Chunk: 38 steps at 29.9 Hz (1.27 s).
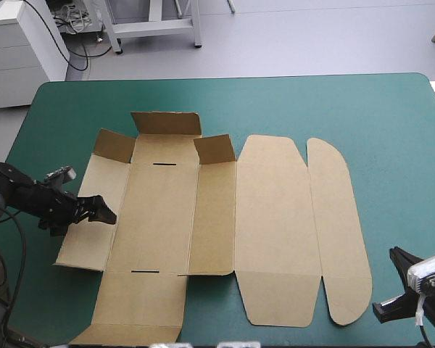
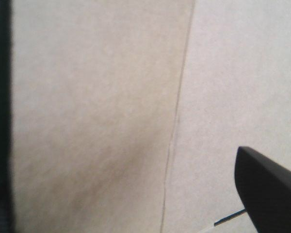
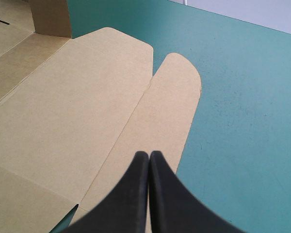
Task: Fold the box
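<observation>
The brown box (image 1: 225, 232) lies mostly flat at centre frame on the teal-green cover (image 1: 391, 123), with only the end flaps (image 1: 167, 123) at upper left raised, so nearly all folding remains; the left gripper (image 1: 101, 212), fingers apart, is over its left panel, and the right gripper (image 3: 149, 158) is clenched empty at lower right.

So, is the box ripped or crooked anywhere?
Nothing stands out. The brown box lies whole on the teal-green table; its small far flaps stand up, bent along their creases.
</observation>
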Each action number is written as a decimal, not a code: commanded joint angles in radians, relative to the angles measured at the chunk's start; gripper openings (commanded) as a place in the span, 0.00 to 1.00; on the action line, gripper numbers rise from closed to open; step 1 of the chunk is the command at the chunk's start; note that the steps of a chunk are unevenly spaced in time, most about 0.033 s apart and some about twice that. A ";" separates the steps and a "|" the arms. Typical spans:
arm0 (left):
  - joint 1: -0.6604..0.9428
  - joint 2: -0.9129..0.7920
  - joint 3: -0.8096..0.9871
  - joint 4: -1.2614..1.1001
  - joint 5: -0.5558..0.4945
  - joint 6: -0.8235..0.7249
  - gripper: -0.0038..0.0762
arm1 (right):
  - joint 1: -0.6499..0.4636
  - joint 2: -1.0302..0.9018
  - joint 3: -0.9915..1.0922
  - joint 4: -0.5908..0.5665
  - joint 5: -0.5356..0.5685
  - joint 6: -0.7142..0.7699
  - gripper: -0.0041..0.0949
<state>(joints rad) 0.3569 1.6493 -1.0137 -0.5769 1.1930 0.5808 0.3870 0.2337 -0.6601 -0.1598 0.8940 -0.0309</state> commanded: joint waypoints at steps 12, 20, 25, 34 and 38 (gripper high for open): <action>-0.087 -0.107 0.009 -0.050 0.089 -0.007 0.84 | -0.004 0.010 -0.025 -0.019 -0.063 -0.010 0.02; -0.087 -0.117 0.011 0.004 0.089 -0.064 0.04 | -0.004 0.010 -0.025 -0.017 -0.054 -0.010 0.02; -0.087 -0.130 0.011 -0.010 0.089 -0.064 0.04 | -0.004 0.010 -0.025 -0.017 -0.054 -0.010 0.02; -0.087 -0.148 -0.021 -0.008 0.089 -0.068 0.04 | -0.004 0.010 -0.025 -0.017 -0.028 -0.014 0.02; -0.100 -0.148 -0.105 0.002 0.089 -0.064 0.04 | -0.004 0.010 -0.025 -0.017 0.001 -0.014 0.02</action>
<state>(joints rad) 0.2722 1.5421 -1.0413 -0.5369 1.2145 0.5225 0.3870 0.2337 -0.6601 -0.1598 0.9394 -0.0351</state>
